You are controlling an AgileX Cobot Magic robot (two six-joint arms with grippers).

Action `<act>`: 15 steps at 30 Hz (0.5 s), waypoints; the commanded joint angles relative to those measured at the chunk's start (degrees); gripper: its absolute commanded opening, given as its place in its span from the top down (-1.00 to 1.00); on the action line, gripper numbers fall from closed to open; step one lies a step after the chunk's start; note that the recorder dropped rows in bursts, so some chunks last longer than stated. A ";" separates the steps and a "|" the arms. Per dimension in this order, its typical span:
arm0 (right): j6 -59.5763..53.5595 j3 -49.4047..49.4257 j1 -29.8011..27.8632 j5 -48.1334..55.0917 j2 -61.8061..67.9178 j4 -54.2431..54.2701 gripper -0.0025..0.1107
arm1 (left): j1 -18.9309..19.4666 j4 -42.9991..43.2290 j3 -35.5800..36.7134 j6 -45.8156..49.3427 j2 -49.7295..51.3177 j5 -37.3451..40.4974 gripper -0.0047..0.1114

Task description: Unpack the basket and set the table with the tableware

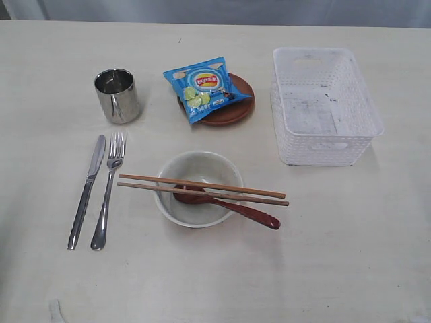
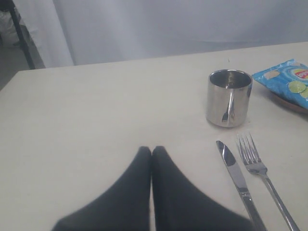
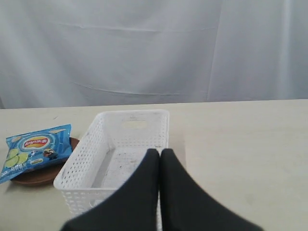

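Nearest you are the two dark fingers of the right gripper (image 3: 160, 151), pressed together tip to tip with nothing between them, and the basket (image 3: 77, 168) lies straight ahead of them, its long side running away in line with the fingers. That makes your right arm the nearer one if the basket needs another reach, but it looks empty, only scuffs on its floor. The left gripper (image 2: 151, 150) is likewise closed on nothing, hanging over bare table (image 1: 337, 256) near the cup (image 1: 116, 96), the knife (image 1: 86, 192) and the fork (image 1: 110, 192), which lie side by side. The chopsticks (image 1: 202, 185) rest across the bowl (image 1: 202, 165), the spoon (image 1: 252, 214) has its head inside it, and the snack bag (image 1: 202, 87) sits on the plate (image 1: 239, 111). By my reading the setting is as good as finished; you have little left to fetch.
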 commanded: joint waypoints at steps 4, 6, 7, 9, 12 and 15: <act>12.90 3.25 0.19 -0.53 -0.39 -14.19 0.95 | -0.29 0.16 0.13 -0.13 -0.11 -0.03 0.92; 15.00 4.51 0.19 -0.81 -0.61 -16.39 0.95 | -0.29 0.16 0.13 -0.13 -0.11 -0.03 0.92; 15.01 4.81 0.19 -0.81 -1.07 -16.44 0.95 | -0.29 0.16 0.13 -0.13 -0.11 -0.03 0.92; 15.01 4.81 0.19 -0.81 -1.23 -16.44 0.95 | -0.29 0.16 0.13 -0.13 -0.11 -0.03 0.92; 13.80 4.81 0.19 1.67 -1.23 -16.44 0.95 | -0.29 0.16 0.13 -0.13 -0.11 -0.03 0.92; 11.88 4.81 0.19 3.58 -1.23 -16.44 0.95 | -0.29 0.16 0.13 -0.13 -0.11 -0.03 0.92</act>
